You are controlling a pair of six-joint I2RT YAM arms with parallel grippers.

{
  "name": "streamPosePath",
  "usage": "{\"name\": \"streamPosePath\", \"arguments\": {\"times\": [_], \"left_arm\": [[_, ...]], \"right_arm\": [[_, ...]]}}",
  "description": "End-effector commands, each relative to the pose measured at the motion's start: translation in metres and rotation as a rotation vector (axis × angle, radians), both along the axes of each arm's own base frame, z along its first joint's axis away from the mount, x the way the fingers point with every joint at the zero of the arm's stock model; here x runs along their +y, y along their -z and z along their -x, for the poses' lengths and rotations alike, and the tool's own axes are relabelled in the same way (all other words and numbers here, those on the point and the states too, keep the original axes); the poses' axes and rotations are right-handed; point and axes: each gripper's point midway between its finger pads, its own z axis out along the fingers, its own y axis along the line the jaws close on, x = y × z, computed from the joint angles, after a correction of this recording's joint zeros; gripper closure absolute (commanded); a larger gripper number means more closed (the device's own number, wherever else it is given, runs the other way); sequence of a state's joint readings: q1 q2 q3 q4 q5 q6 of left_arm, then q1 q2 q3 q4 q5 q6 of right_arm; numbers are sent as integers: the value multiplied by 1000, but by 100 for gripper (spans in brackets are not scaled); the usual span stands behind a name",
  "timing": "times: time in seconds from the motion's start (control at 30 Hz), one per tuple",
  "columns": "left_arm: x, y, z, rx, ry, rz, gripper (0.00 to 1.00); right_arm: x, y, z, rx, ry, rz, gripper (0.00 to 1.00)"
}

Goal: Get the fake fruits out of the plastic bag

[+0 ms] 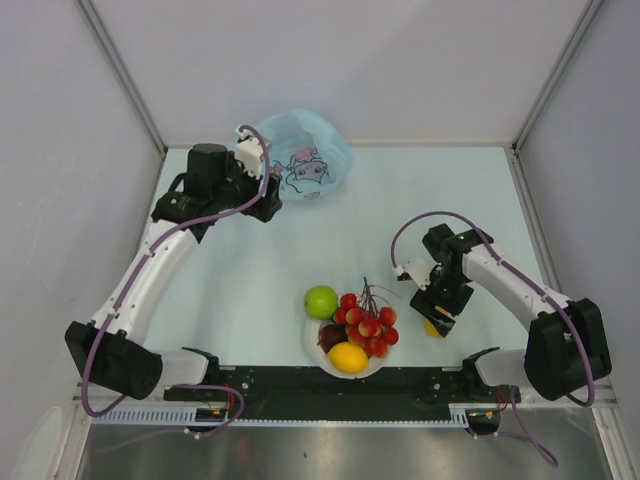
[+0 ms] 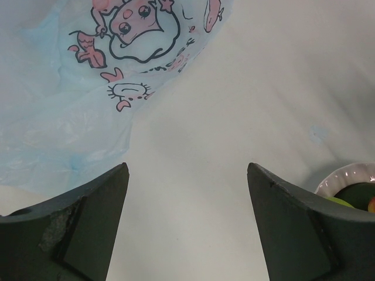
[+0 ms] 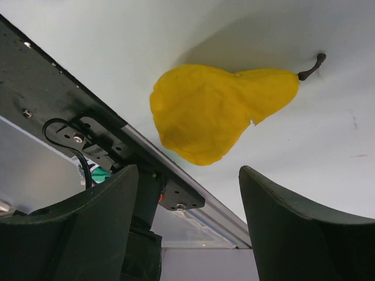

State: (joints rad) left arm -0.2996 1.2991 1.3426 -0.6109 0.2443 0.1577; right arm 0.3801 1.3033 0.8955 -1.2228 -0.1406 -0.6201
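Our left pincer (image 2: 186,170) gapes empty beside the limp, crinkly plastic bag (image 1: 300,160) far across the desk (image 1: 250,290), fake fruits (image 1: 368,322) crowd the white bowl (image 1: 309,338), and our open right pincer (image 3: 187,168) hovers over a pear (image 3: 217,111) we judge light and stiff, best gripped across its belly.

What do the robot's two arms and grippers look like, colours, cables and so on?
Both the left arm and right arm have white shells between chunky black joints. A purple cable loops loosely along each. The left gripper and right gripper carry matte black, wedge-shaped fingers; one left finger shows a scuffed grey patch.
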Motion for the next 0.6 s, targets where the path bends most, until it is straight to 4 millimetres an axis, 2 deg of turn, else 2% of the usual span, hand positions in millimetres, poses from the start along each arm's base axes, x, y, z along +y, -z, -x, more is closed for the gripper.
{"name": "streamPosePath", "arguments": {"times": [0.0, 0.1, 0.23, 0.57], "left_arm": [[1, -7, 3, -23, 3, 23, 12], [2, -4, 4, -18, 2, 17, 12], [2, 1, 3, -7, 2, 9, 12], [0, 9, -6, 33, 6, -13, 12]], "right_arm": [[-1, 12, -9, 5, 21, 27, 25], [-2, 19, -16, 7, 18, 39, 26], [8, 25, -22, 13, -10, -7, 28], [45, 10, -34, -97, -118, -187, 29]]}}
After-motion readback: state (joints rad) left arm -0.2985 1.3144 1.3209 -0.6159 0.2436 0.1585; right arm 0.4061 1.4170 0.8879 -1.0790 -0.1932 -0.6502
